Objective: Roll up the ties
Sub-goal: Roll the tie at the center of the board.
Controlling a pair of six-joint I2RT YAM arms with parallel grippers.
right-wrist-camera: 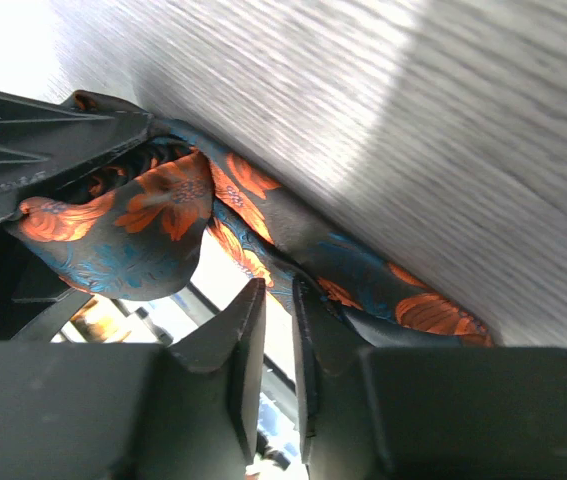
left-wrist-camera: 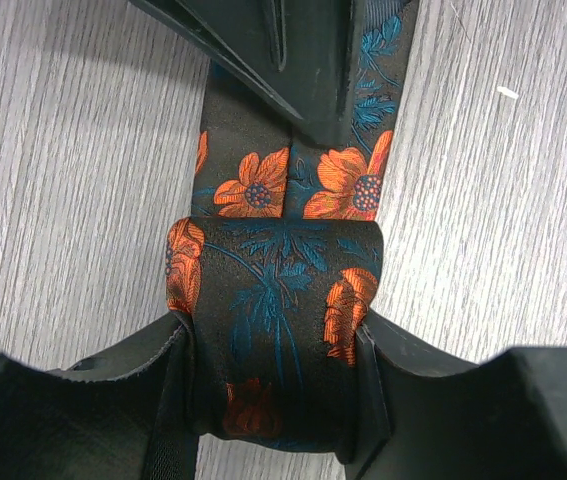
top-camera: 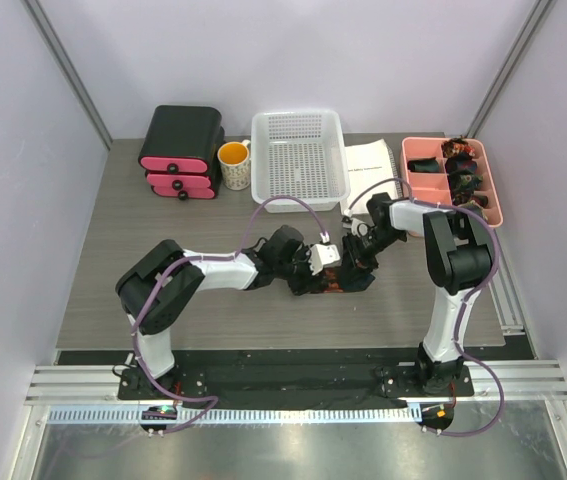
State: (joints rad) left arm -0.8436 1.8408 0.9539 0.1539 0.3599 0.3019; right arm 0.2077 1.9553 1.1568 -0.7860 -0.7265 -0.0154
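A dark tie with orange flowers and teal leaves [left-wrist-camera: 293, 190] lies on the grey wood table at its middle [top-camera: 341, 285]. Its left end is rolled into a small coil [left-wrist-camera: 273, 300]. My left gripper [left-wrist-camera: 273, 345] is shut on this coil, one finger on each side; it also shows in the top view [top-camera: 325, 272]. The flat strip runs from the coil to my right gripper [top-camera: 355, 255]. The right gripper [right-wrist-camera: 275, 290] has its fingers almost together with a thin gap, and its tips press against the strip [right-wrist-camera: 363, 270]. The rest of the tie is hidden under the grippers.
A pink tray [top-camera: 425, 165] at the back right holds several coiled ties [top-camera: 463, 172]. A white mesh basket [top-camera: 298, 150], an orange mug [top-camera: 233, 160], a black and pink drawer box [top-camera: 181, 150] and a printed sheet [top-camera: 371, 165] stand along the back.
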